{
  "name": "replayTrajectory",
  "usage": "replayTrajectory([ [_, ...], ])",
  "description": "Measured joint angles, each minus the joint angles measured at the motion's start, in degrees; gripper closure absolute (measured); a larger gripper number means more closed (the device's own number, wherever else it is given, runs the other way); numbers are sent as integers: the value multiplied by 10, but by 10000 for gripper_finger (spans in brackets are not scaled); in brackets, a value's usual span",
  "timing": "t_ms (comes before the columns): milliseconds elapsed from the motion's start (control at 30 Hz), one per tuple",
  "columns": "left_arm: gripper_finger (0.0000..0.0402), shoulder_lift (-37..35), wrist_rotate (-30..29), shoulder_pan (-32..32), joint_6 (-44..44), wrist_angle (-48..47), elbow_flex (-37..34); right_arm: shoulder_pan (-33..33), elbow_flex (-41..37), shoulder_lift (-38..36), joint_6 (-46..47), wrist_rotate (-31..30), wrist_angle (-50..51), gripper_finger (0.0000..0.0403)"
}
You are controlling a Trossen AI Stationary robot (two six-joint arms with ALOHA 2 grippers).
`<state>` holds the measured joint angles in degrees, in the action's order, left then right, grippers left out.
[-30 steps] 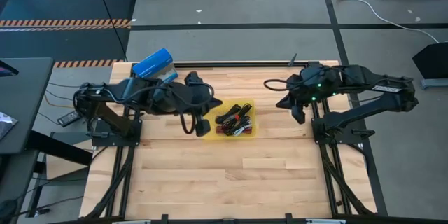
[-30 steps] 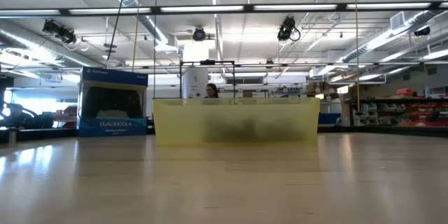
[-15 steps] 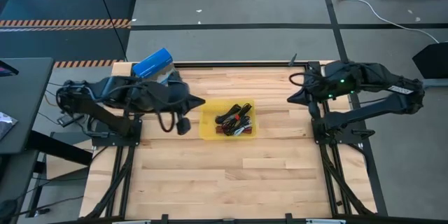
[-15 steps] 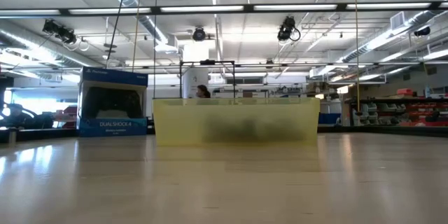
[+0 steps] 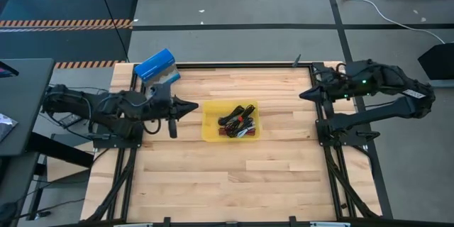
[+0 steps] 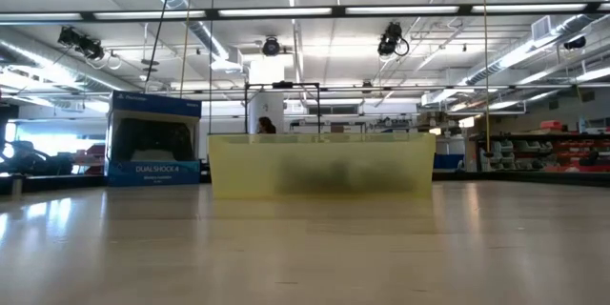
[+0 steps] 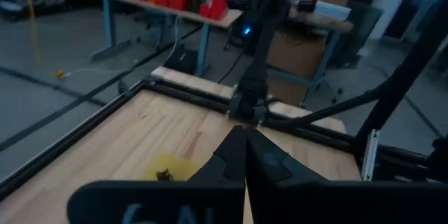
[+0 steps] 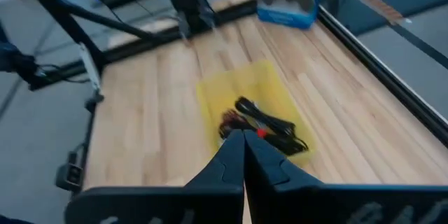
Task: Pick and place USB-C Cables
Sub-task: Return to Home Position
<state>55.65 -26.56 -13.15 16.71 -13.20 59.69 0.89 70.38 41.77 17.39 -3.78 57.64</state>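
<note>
Cables binned, both claws shut and empty.
High view: cables [image 5: 237, 122] lie tangled in the yellow bin [image 5: 210, 133] mid-table; left claw [image 5: 191, 106] is near its left wall, right claw [image 5: 303, 95] well apart at the right edge. Low view: the cables are only a dark smear through the bin wall. Wrist views: each claw's fingers are pressed together, nothing held. My read: light, floppy, snag-prone. Grip a bundle at its coiled middle, not a loose plug end.

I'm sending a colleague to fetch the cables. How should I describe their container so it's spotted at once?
On the wooden table, look near the middle for a small yellow bin holding a tangle of mostly black cables. Its yellow colour and open top set it apart from the blue box at the far left corner.
</note>
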Motion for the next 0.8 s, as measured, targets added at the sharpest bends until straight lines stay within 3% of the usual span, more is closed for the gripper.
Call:
replayTrajectory([
  [200, 401, -54, 37, 0, -19, 122, -101, 0, -28, -50, 0, 10, -79, 402],
  [567, 401, -118, 58, 2, 6, 150, -198, 0, -162, -184, 58, 11, -204, 402],
  [800, 401, -170, 78, 2, 37, 323, -327, 0, -289, -276, 98, 23, -314, 402],
])
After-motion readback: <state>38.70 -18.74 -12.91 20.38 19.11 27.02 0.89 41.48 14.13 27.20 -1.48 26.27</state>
